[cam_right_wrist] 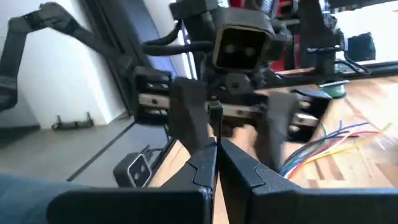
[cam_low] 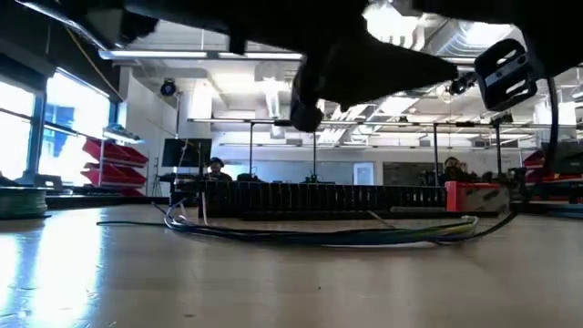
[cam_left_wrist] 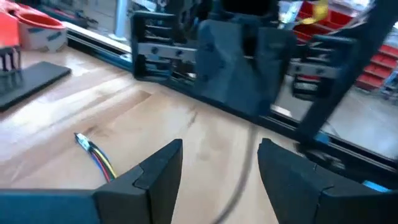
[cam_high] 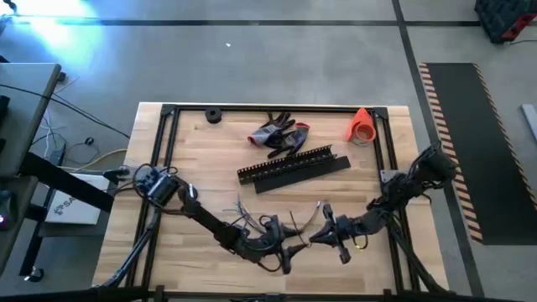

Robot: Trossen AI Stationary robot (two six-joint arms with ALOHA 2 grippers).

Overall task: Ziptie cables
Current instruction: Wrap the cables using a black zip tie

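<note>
- Loosely spread, the cables (cam_high: 252,220) are thin multicoloured wires lying on the table (cam_high: 210,159) near its front edge.
- Two hands meet there: left hand (cam_high: 281,252) released, right hand (cam_high: 323,237) clenched.

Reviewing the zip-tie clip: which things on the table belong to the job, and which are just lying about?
In the job: the cables; left gripper, open; right gripper, shut.

Lying about: work gloves; black slotted strips; orange cone-shaped thing; small black ring.

Multicoloured cables (cam_high: 252,220), black slotted strips (cam_high: 294,169), grey-and-red gloves (cam_high: 278,134), orange cone (cam_high: 361,126)
</note>
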